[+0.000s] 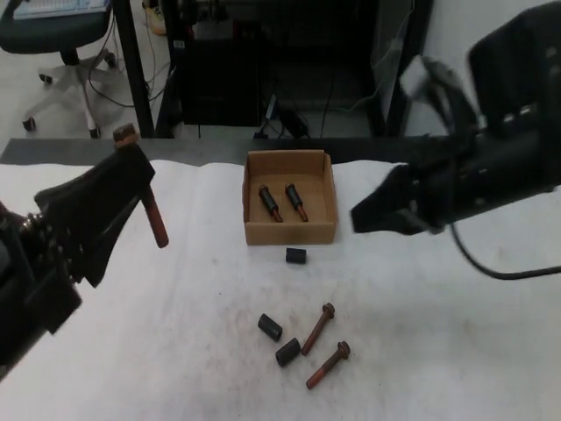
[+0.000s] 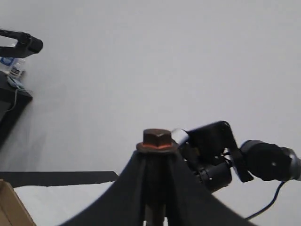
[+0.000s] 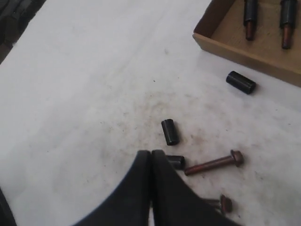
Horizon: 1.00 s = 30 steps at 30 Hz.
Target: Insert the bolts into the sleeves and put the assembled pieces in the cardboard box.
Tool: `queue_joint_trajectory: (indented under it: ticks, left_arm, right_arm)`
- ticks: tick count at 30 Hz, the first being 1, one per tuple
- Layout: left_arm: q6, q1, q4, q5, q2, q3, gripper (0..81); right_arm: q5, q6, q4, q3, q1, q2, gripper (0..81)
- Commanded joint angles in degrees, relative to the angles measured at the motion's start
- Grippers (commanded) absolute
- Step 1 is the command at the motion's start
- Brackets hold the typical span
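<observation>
Where the white cloth (image 1: 175, 368) covers the bench, the cardboard box (image 1: 289, 232) stands between the two grippers, closer to the right one.

The left gripper (image 1: 140, 171) is clamped on a bolt (image 1: 155, 219). The shank runs between its fingers. In the left wrist view the flanged hexagonal head sits just above the fingertips. In the high view the lower end sticks out below the jaws, clear of the cloth. The bolt is a rusty copper-brown along its whole length.

The right gripper (image 3: 151, 160) has its fingers pressed together with nothing between them.

Two assembled pieces (image 1: 268, 203) lie side by side in the box, beyond the right jaws. Each is a black sleeve with a copper-coloured bolt end poking out.

Two loose bolts lie on the cloth near the right fingertips. One (image 3: 214, 163) is just beside them with its head pointing away, and the other (image 3: 222, 203) is partly hidden behind a finger.

There are also three loose sleeves, all short, black and lying on their sides:
- The first sleeve (image 3: 176, 162) is partly hidden behind the right fingertips.
- The second sleeve (image 3: 170, 132) lies a little past them.
- The third sleeve (image 3: 241, 82) lies farthest out, just short of the box's front wall.
</observation>
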Motion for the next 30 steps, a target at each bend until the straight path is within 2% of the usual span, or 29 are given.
queue_joint_trajectory:
  ticks: [1,4,6,11,12,14,18,23,30]
  left_arm:
    - [2.88,1.28,-0.73,2.38,0.49,-1.15,0.4]
    - [5.41,3.00,5.68,2.83,1.95,-2.89,0.4]
    - [8.81,4.21,10.17,3.87,3.27,-4.61,0.4]
    - [14.80,6.44,17.79,5.08,6.46,-8.92,0.4]
    - [15.43,6.77,18.38,5.08,6.88,-9.48,0.4]
    - [15.67,7.43,18.38,5.08,7.82,-10.25,0.4]
    - [15.67,8.39,18.38,5.08,8.77,-10.45,0.4]
    - [15.67,8.78,22.57,5.08,8.74,-10.45,0.4]
    - [15.67,9.05,24.70,5.08,8.74,-10.45,0.4]
  right_arm:
    - [-0.01,4.79,-7.46,-0.34,2.80,4.20,0.3]
    - [-0.01,4.99,-7.71,-2.95,4.85,8.46,0.1]
    - [-0.01,4.50,-5.45,-6.29,6.31,11.23,3.8]
    - [8.57,-1.97,2.11,-16.14,10.73,17.75,31.6]
    - [10.61,-3.88,3.44,-17.64,11.41,18.87,34.4]
    - [14.71,-8.60,6.92,-21.09,12.87,21.66,34.9]
    - [19.93,-15.89,14.30,-25.93,14.84,27.34,30.7]
    - [24.47,-16.22,19.89,-27.63,16.16,33.56,30.0]
    - [25.64,-16.34,20.70,-27.63,17.72,36.69,30.0]
